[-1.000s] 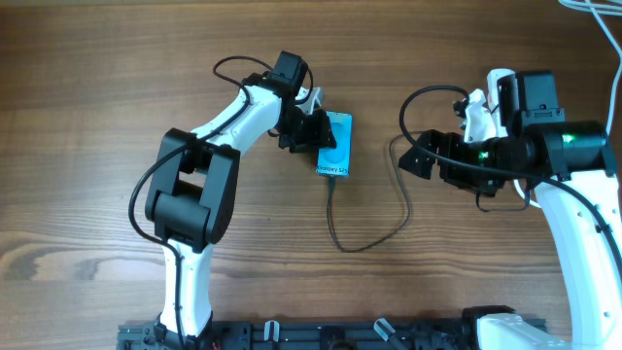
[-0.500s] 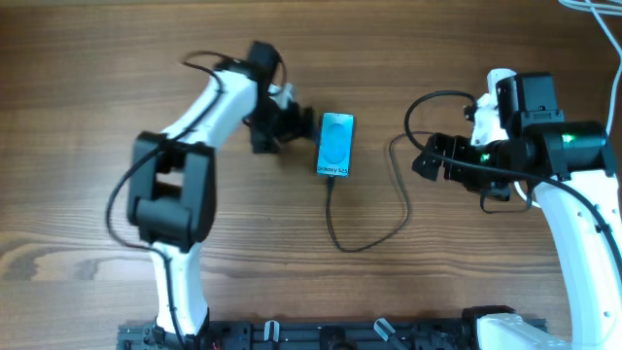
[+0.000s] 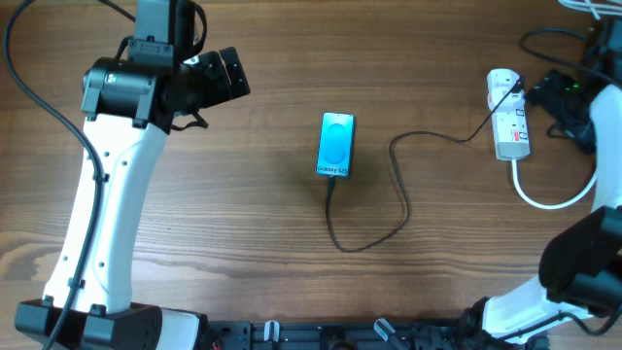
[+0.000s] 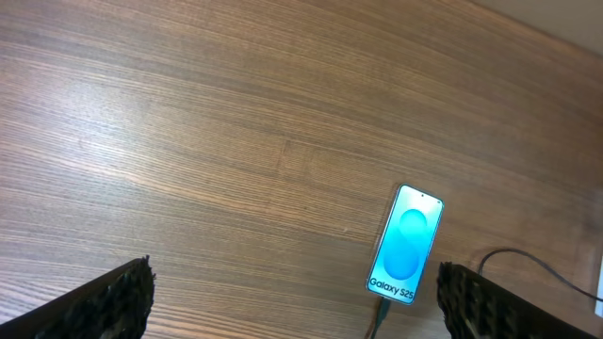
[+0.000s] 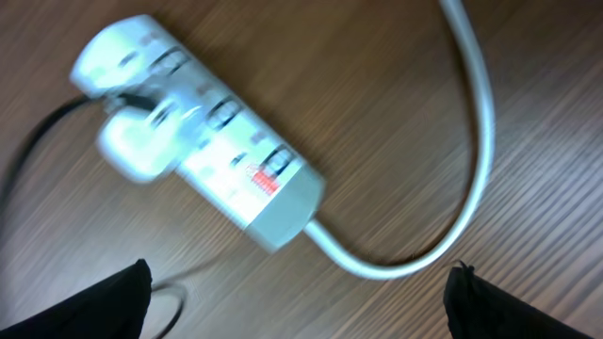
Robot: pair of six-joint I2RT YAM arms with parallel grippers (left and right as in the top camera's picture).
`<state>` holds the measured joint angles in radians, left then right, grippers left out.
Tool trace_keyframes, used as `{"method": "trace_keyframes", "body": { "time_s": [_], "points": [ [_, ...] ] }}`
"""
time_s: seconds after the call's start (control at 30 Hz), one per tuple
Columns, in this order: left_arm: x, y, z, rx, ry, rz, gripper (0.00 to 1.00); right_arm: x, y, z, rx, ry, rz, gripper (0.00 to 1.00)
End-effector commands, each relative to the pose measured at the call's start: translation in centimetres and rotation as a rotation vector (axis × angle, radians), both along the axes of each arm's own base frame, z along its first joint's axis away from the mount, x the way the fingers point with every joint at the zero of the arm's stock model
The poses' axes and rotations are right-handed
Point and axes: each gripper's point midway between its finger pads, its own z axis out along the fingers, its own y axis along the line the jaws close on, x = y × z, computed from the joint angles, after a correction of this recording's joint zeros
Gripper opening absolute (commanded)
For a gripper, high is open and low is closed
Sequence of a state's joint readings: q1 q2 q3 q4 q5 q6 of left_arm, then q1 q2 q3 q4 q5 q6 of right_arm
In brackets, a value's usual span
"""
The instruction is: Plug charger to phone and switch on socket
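Observation:
The phone lies face up mid-table with its turquoise screen lit; the left wrist view has the phone too. The charger's thin black cable joins the phone's bottom edge, loops right and runs to the socket, a white strip at the right. In the right wrist view the socket carries a plug and a red switch mark. My left gripper is open at the upper left, far from the phone. My right gripper is open beside the socket, holding nothing.
The socket's thick white cord curves off toward the right edge, and the right wrist view shows this white cord as well. More white cords hang at the top right corner. Wooden tabletop surrounds the phone.
My left gripper opened and swung from the phone's left side to the upper left. The right arm drew back from beside the socket to the right edge. The phone stayed put.

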<state>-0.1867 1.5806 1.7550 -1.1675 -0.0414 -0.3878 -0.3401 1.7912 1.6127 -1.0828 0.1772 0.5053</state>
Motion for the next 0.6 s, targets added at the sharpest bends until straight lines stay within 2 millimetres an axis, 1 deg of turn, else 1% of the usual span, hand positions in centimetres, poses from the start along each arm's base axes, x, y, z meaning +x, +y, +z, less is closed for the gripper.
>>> {"method": "trace_keyframes", "body": {
  "time_s": [0.0, 0.03, 0.07, 0.1, 0.2, 0.33, 0.5, 0.57],
  "points": [
    [0.1, 0.5, -0.2, 0.014, 0.003, 0.028, 1.00, 0.1, -4.0, -1.4, -0.016, -0.011, -0.102, 1.00],
    [0.1, 0.5, -0.2, 0.014, 0.003, 0.028, 1.00, 0.3, -4.6, -2.0, -0.012, -0.015, -0.113, 1.00],
    [0.1, 0.5, -0.2, 0.014, 0.003, 0.028, 1.00, 1.0, -5.0, -2.7, -0.004, -0.028, -0.118, 1.00],
    [0.1, 0.5, -0.2, 0.014, 0.003, 0.028, 1.00, 1.4, -5.2, -3.3, -0.006, -0.027, -0.109, 1.00],
    [0.1, 0.5, -0.2, 0.014, 0.003, 0.028, 1.00, 2.4, -5.0, -5.3, 0.001, 0.001, -0.029, 1.00],
    [0.1, 0.5, -0.2, 0.014, 0.003, 0.028, 1.00, 3.3, -5.3, -7.7, 0.014, 0.016, -0.030, 1.00],
    [0.1, 0.5, -0.2, 0.014, 0.003, 0.028, 1.00, 5.5, -3.9, -11.1, 0.126, -0.025, 0.007, 1.00],
    [0.1, 0.5, -0.2, 0.014, 0.003, 0.028, 1.00, 5.9, -3.7, -11.9, 0.146, -0.032, 0.014, 1.00]
  ]
}}
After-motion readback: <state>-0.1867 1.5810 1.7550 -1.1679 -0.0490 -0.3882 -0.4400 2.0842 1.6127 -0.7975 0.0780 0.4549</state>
